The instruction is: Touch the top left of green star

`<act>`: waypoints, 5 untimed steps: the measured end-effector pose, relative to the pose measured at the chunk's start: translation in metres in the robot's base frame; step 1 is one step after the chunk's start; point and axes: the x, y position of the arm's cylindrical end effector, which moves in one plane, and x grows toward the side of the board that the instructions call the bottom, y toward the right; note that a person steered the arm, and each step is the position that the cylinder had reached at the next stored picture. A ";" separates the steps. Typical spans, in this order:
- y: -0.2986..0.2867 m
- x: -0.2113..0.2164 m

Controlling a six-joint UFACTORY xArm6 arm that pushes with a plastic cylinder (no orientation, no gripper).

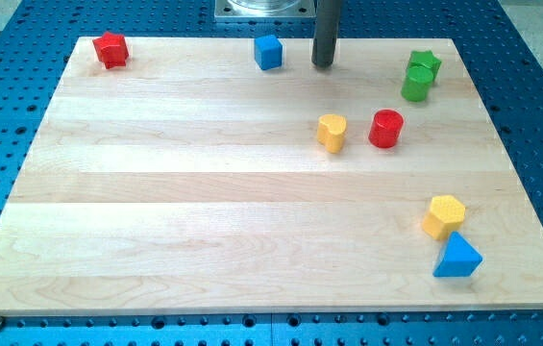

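The green star (427,61) lies near the view's top right corner of the wooden board (204,211). A green cylinder (415,84) touches it just below and to its left. My tip (323,65) rests on the board near the top edge, well to the left of the green star, at about the same height in the view. A blue cube (268,52) sits just left of my tip.
A red star (111,49) is at the top left corner. A yellow heart (332,133) and a red cylinder (385,129) lie below my tip. A yellow hexagon (443,215) and a blue triangle (457,257) sit at the bottom right.
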 end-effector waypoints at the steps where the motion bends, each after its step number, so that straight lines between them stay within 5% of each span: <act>1: 0.000 0.003; 3: 0.044 0.075; 5: 0.105 0.101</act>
